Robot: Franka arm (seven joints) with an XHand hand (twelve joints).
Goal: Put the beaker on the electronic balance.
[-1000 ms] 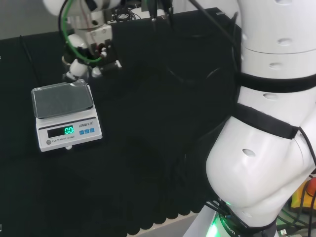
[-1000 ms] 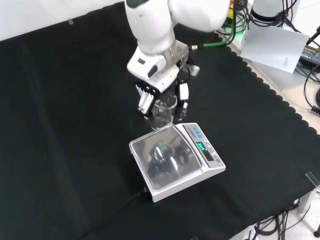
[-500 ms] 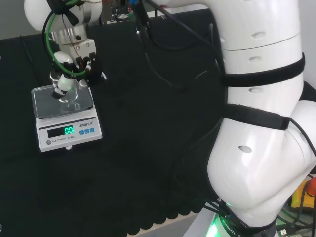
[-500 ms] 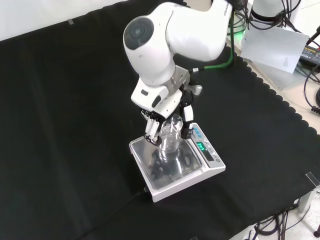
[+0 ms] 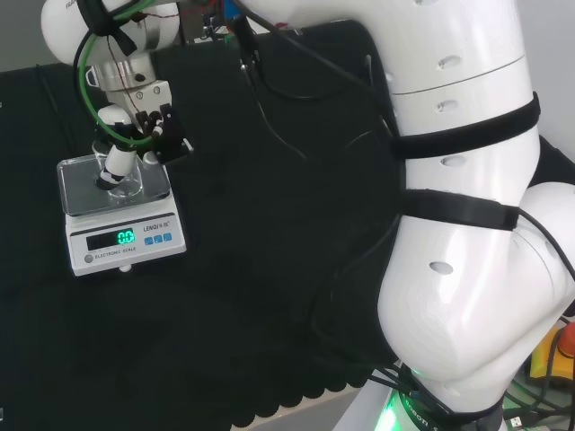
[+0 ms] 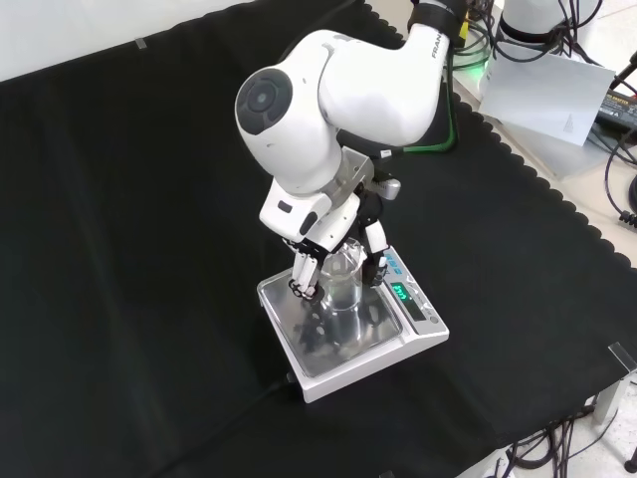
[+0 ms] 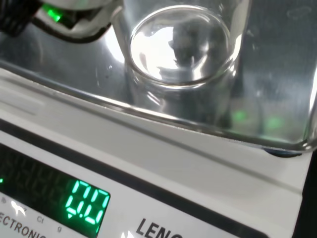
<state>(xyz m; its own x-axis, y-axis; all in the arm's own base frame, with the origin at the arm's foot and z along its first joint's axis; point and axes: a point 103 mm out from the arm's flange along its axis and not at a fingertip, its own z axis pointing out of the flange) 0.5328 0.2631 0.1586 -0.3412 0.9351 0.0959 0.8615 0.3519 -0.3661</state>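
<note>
While the hand (image 6: pixel 333 244) curls round the beaker (image 6: pixel 340 284), it hangs over the balance (image 6: pixel 328 344) pan's middle — lined up for release.

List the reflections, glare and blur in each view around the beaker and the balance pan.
Wrist view: the steel pan mirrors the beaker and shows green glints; white glare lies on the beaker's base; a hand part at the edge is blurred. Front view: the pan reflects dark shapes of the hand above it. Head view: the clear beaker is faint against the grey pan.
</note>
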